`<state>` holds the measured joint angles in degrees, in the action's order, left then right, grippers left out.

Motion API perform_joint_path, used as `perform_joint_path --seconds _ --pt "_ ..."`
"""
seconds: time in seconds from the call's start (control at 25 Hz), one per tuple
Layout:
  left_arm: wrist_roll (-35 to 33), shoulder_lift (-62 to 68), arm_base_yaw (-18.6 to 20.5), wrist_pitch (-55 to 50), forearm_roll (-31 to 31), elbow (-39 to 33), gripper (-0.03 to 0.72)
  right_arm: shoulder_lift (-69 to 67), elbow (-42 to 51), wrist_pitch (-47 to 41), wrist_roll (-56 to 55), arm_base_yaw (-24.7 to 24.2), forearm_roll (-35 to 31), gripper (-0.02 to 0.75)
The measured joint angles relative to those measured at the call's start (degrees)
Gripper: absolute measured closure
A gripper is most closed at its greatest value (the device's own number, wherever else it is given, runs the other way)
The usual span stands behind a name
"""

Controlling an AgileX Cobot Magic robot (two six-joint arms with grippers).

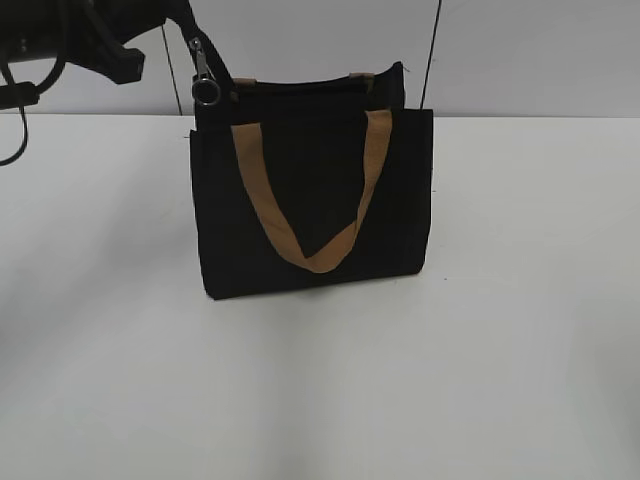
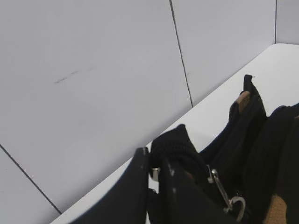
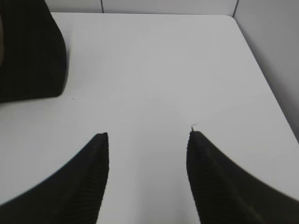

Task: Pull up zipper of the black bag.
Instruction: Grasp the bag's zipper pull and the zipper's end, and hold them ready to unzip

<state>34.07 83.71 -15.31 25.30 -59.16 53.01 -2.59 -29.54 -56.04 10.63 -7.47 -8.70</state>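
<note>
Rectangular black fabric tote bag (image 1: 312, 200) stands upright near the middle of the white table (image 1: 520, 350), back edge close to the white panelled wall (image 1: 520, 50). One tan-brown webbing strap handle (image 1: 315, 195) hangs down the front face in a V; the stubs of a second strap show at the top rim. Small silver metal zipper pull with a round ring (image 1: 205, 75) sits at the bag's top left corner, lifted above the rim, ring hanging at the bottom end. Left gripper (image 2: 156, 175) comes in from the upper left of the exterior view and sits right at that corner; in the left wrist view its black fingers (image 2: 135, 186) are close together with a fold of black zip-line fabric pinched between them, so it reads as clamped on the bag's zipper end, pull dangling just beside it (image 2: 224, 196). Exact contact with the metal pull itself cannot be told. Bag mouth looks partly gaping in the left wrist view, tan strap stub visible at the far end. Right gripper (image 3: 147, 140) hovers over bare table to the right of the bag, jaws spread wide, nothing between them; bag corner (image 3: 32, 51) shows at the top left of the right wrist view, well apart from the fingers.
</note>
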Motion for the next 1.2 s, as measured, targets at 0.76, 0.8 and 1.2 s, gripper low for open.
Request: perform_joint_path --seconds 0.76,0.8,1.2 --pt "0.0 0.0 0.0 0.0 0.8 0.0 0.671 -48.5 -11.4 13.3 61.1 2.6 -50.8 0.329" --pt "0.0 0.0 0.0 0.0 0.8 0.0 0.671 -51.0 -12.7 14.0 62.2 4.4 -51.2 0.329" --pt "0.0 0.0 0.0 0.0 0.8 0.0 0.671 -76.3 -29.0 24.1 64.4 25.1 -52.3 0.329"
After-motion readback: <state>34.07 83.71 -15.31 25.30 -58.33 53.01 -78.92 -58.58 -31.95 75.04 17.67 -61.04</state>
